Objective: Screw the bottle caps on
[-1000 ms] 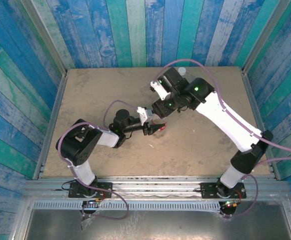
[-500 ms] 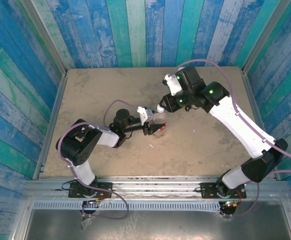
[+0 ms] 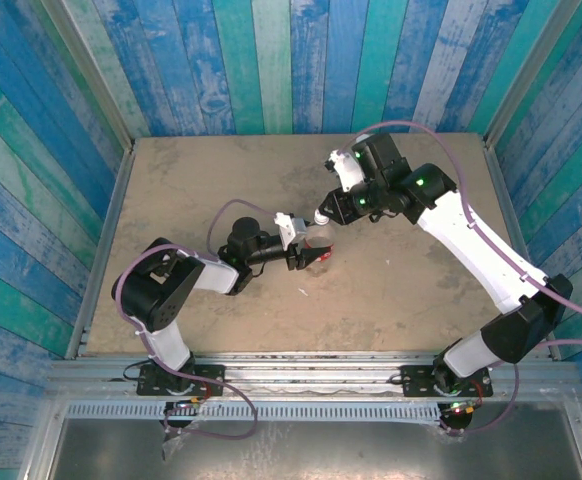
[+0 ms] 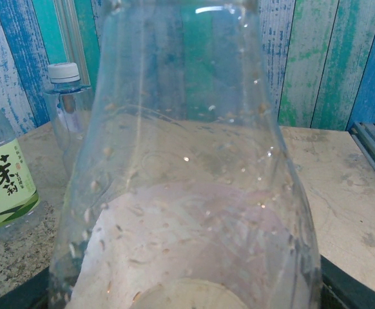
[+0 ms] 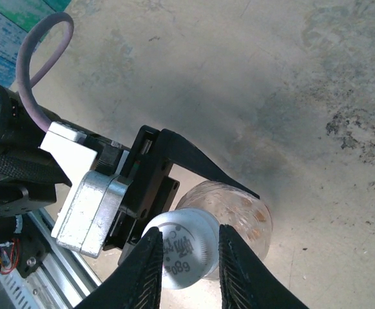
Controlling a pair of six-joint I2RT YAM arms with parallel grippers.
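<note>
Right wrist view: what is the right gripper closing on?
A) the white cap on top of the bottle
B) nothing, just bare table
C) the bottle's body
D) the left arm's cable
A: the right gripper has a ribbed finger pressed against each side of the white cap, which sits on the neck of the clear bottle held by the left gripper.
</note>
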